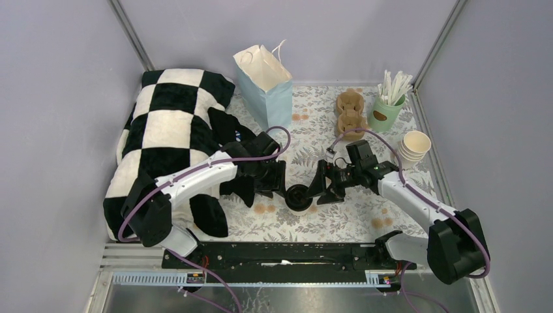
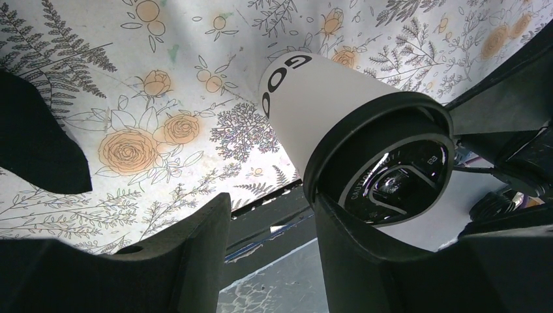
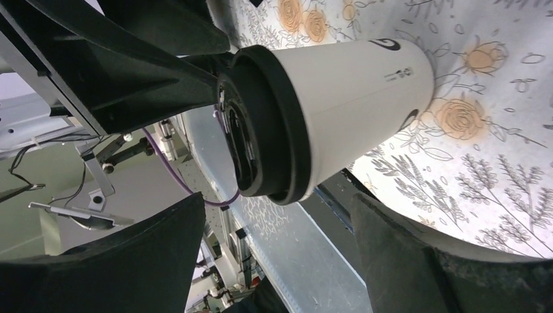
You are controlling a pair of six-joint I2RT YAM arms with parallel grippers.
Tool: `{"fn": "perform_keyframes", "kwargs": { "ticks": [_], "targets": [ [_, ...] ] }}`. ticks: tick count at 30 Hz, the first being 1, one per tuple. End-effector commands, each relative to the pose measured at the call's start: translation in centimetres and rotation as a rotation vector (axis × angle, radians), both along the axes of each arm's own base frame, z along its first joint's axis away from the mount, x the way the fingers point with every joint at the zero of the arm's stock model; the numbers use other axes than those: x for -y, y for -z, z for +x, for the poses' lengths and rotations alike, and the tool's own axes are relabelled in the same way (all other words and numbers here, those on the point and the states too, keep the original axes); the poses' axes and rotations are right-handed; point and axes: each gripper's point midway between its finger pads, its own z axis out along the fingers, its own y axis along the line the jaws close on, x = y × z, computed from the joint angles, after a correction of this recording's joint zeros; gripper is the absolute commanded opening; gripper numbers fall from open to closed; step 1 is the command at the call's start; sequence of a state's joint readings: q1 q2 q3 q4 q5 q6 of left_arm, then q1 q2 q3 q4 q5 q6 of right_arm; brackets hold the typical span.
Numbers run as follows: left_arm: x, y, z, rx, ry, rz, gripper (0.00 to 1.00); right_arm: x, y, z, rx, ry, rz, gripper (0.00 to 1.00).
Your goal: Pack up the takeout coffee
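Upright on floral worktop [image 1: 339, 218], front centre: takeout coffee [image 3: 365, 85], black lid [image 2: 391, 173] up (long axis vertical). From left comes left gripper [image 1: 280, 185], from right comes right gripper [image 1: 319, 188]; cup stands between them, close to both. On right arm, fingers [image 3: 417, 261] spread wide, cup lined up with their gap, no contact visible. On left arm, fingers [image 2: 195, 261] also apart, nothing in gap; cup lies off to one side, one finger at lid rim (probably touching). Right arm looks better placed for grasp.
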State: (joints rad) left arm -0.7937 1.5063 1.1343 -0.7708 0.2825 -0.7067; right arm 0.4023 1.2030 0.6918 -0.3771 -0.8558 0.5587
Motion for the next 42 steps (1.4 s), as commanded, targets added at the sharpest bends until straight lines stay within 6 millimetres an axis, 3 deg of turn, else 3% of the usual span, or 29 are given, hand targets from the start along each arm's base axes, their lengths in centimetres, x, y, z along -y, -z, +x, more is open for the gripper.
{"fn": "perform_keyframes", "kwargs": {
  "ticks": [1, 5, 17, 30, 36, 42],
  "targets": [
    [-0.3, -1.1, 0.3, 0.046, 0.000, -0.018, 0.54, -1.5, -0.7, -0.4, -0.013, -0.036, 0.049, 0.86],
    [0.1, -1.1, 0.4, 0.042, -0.004, -0.035, 0.54, -2.2, -0.4, -0.8, -0.038, -0.038, 0.048, 0.84],
    [0.4, 0.2, 0.3, 0.016, -0.005, -0.033, 0.52, -2.2, 1.4, -0.3, -0.088, 0.010, 0.009, 0.62],
    [0.0, 2.0, -0.2, -0.023, -0.001, -0.001, 0.51, -2.7, 3.6, -0.4, -0.138, 0.004, 0.032, 0.46],
    [0.0, 2.1, 0.2, -0.011, -0.003, 0.013, 0.50, -2.7, 3.7, -0.3, -0.144, -0.014, 0.020, 0.51],
    [-0.4, 0.2, 0.7, 0.033, 0.001, 0.023, 0.51, -2.3, 1.0, 0.6, -0.036, -0.049, -0.021, 0.69]
  ]
}}
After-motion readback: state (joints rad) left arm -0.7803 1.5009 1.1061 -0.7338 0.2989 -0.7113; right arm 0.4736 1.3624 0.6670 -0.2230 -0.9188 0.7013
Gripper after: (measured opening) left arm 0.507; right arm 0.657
